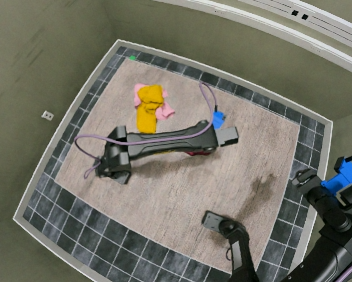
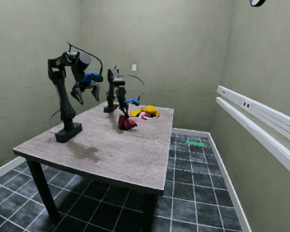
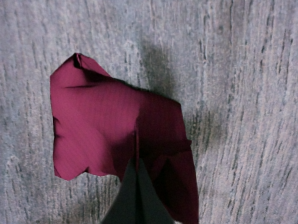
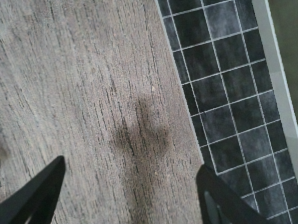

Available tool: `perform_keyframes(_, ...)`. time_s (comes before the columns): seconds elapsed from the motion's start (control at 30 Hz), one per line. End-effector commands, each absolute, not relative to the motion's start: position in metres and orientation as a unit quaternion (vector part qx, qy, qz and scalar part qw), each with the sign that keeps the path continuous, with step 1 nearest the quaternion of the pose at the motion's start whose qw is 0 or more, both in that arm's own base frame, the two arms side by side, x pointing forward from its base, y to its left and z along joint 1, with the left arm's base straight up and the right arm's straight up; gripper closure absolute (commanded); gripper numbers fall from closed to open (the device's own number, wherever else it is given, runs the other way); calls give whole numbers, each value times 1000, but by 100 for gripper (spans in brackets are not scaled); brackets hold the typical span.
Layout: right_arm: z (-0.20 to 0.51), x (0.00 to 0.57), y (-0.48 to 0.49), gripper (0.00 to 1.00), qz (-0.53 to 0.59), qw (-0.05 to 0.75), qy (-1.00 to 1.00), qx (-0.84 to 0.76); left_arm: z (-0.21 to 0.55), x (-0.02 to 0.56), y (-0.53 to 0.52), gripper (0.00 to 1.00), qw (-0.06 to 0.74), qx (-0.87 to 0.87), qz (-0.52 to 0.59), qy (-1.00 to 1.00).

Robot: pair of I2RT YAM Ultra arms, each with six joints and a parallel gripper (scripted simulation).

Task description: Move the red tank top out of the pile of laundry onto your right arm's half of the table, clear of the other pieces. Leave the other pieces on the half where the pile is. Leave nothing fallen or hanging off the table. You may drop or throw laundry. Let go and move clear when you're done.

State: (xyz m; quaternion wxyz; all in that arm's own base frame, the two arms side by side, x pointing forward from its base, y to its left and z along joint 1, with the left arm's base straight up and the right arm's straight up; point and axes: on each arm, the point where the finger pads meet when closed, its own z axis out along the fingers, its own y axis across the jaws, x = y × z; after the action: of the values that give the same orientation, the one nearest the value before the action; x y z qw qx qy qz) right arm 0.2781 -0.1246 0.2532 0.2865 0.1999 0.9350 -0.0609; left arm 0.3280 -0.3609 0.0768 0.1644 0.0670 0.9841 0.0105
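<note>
Red tank top (image 1: 199,153) (image 2: 126,122) (image 3: 100,125) pinched by the left tool (image 2: 126,113) (image 3: 134,163), low at the table's middle region.

A fold of the dark red cloth is gripped between the pressed-together fingers of the left tool, and the rest is spread in a crumpled heap over the wood-grained surface (image 1: 188,200) (image 2: 105,156) (image 3: 240,75) (image 4: 90,100); from above, most of it is hidden by the left arm (image 1: 163,142) (image 2: 119,88). The yellow garment (image 1: 149,107) (image 2: 148,110) is bunched on top of the pink garment (image 1: 165,111) (image 2: 147,117), apart from the red one. The right tool (image 2: 87,95) (image 4: 135,166) is held raised over its own end of the surface, with its fingers spread wide and nothing gripped between them. A green strip (image 1: 132,58) (image 2: 195,143) is seen on the dark tiled floor (image 1: 133,240) (image 2: 196,181).
</note>
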Motion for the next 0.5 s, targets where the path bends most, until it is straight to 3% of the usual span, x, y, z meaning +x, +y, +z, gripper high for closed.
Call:
perform_keyframes(0.0, 283, 284, -126, 8, -69, 333, 920, 193, 62, 327, -366, 100, 133, 59, 4, 989)
perform_keyframes(0.47, 283, 284, -126, 8, -69, 333, 920, 193, 23, 317, -357, 100, 36, 41, -7, 998)
